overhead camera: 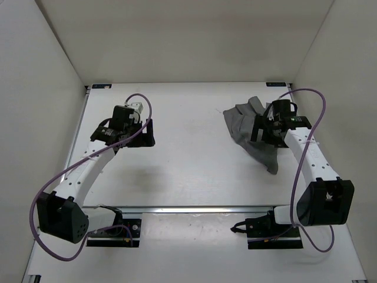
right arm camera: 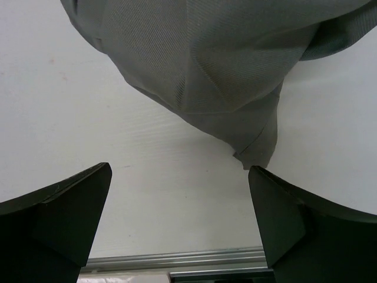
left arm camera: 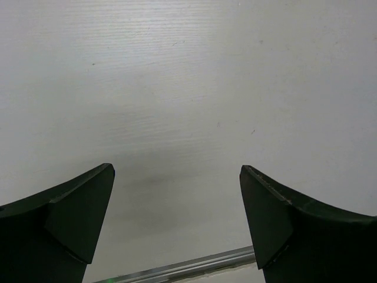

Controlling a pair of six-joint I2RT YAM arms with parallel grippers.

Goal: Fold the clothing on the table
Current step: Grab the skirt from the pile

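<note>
Grey crumpled clothing [overhead camera: 240, 122] lies at the upper right of the worktop [overhead camera: 188, 177], with no fold made yet. My right hand [right arm camera: 179, 168] hovers over it, wide open and empty. My left hand [left arm camera: 177, 171], also open, faces bare worktop.

A white back wall [overhead camera: 182, 35] closes the far side. A left wall [overhead camera: 35, 88] and a right wall [overhead camera: 347, 65] meet the back wall at its ends. Two purple cables [overhead camera: 306, 89] loop well in front of it.
</note>
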